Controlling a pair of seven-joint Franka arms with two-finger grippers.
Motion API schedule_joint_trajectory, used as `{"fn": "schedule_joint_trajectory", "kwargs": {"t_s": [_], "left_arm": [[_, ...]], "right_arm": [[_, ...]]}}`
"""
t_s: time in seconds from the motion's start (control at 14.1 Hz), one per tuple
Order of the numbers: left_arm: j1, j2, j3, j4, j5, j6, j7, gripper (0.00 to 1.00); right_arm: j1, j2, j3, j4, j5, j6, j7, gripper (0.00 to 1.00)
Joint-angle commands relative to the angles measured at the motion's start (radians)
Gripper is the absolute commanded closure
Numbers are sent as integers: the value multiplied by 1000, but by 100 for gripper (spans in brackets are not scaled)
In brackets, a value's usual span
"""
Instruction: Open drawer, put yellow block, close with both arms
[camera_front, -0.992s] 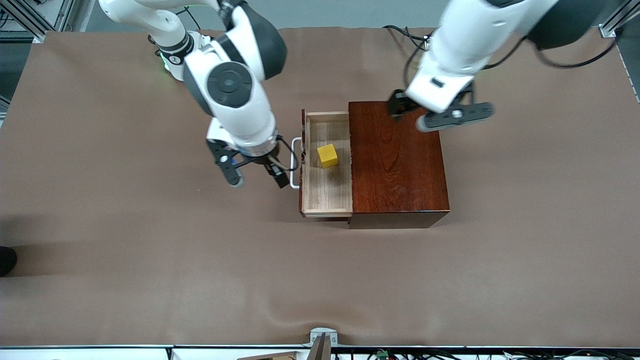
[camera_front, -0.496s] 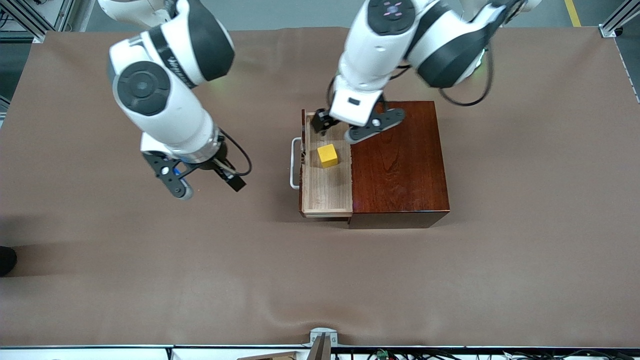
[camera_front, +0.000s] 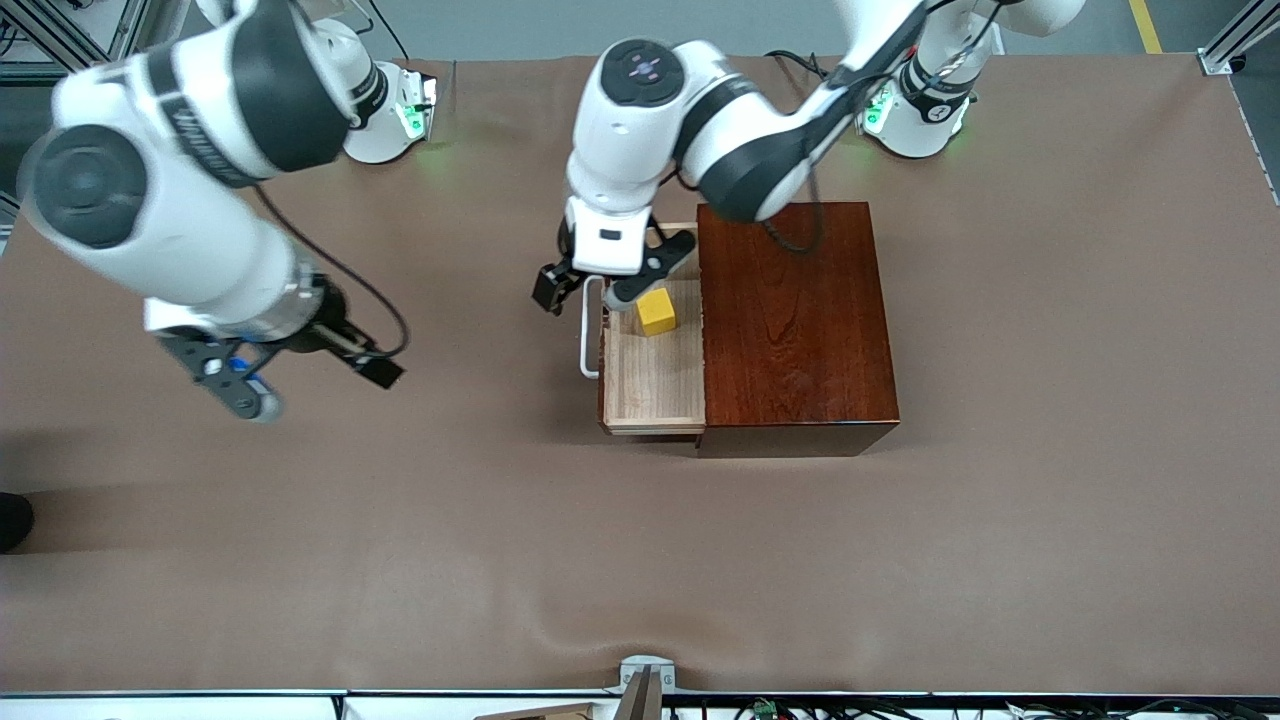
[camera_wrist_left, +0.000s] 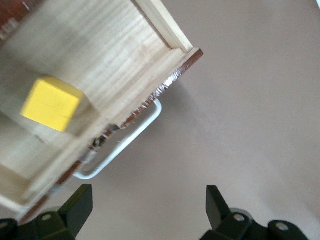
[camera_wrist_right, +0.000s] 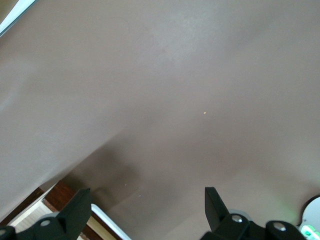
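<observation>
Inside the drawer (camera_front: 655, 370), which stands pulled out of the wooden box (camera_front: 790, 320) toward the right arm's end of the table (camera_front: 640, 560), the yellow block (camera_front: 657, 311) sits on the pale wood floor, in the part farther from the front camera. Its white handle (camera_front: 588, 335) is untouched. Left gripper (camera_front: 612, 282) hangs over the drawer front and handle, beside the block, fingers spread wide, holding nothing. Right gripper (camera_front: 305, 388) is over bare table, well apart from the drawer, fingers fully spread and empty.
</observation>
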Motion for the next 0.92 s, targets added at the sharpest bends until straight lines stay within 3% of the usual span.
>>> {"fn": "schedule_joint_trajectory", "kwargs": {"t_s": [0.0, 0.5, 0.85], "left_arm": [[-128, 107, 120, 107, 23, 53, -140, 0], [-312, 259, 314, 112, 23, 202, -351, 0], [-314, 269, 319, 98, 21, 153, -353, 0]], "right_arm": [[-63, -26, 20, -2, 26, -33, -103, 0], [-200, -54, 19, -2, 29, -90, -407, 0], [-304, -58, 15, -2, 21, -142, -683, 0]]}}
